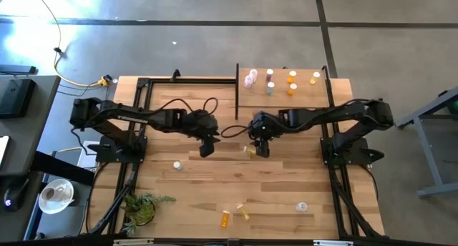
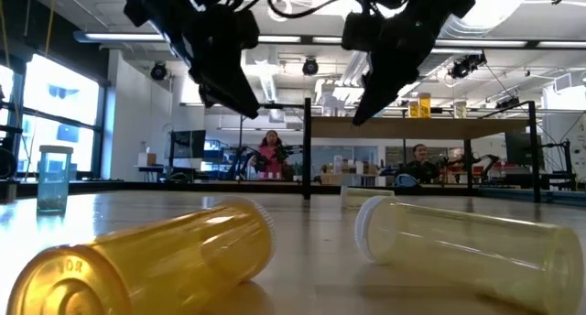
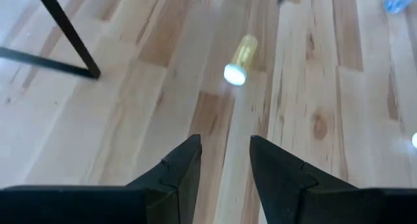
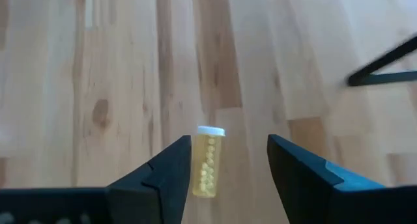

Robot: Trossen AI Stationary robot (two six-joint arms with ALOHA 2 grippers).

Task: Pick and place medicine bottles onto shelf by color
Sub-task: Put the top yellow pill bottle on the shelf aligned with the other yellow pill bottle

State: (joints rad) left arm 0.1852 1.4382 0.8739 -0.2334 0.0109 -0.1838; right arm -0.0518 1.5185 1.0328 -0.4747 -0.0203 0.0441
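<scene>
A yellow bottle with a white cap [image 1: 250, 150] lies on its side on the tabletop, mid table. My right gripper [image 1: 260, 147] hangs open above it. In the right wrist view the bottle [image 4: 208, 164] shows between the fingers, close to one of them, and my right gripper [image 4: 229, 155] is clear of it. My left gripper [image 1: 207, 147] is open and empty just left of the bottle, which also shows in the left wrist view [image 3: 242, 58]. The shelf [image 1: 325, 96] at the far right carries several upright bottles: pink [image 1: 250, 79], grey-teal [image 1: 270, 89], orange [image 1: 292, 79] and yellow [image 1: 315, 78].
A grey-teal bottle [image 1: 177, 165] stands left of centre. An orange bottle [image 1: 226, 218], a yellow one [image 1: 243, 213] and a clear one [image 1: 301, 207] lie near the front edge. A green plant [image 1: 139, 207] sits at the front left corner. People show in the room beyond [image 2: 271, 150].
</scene>
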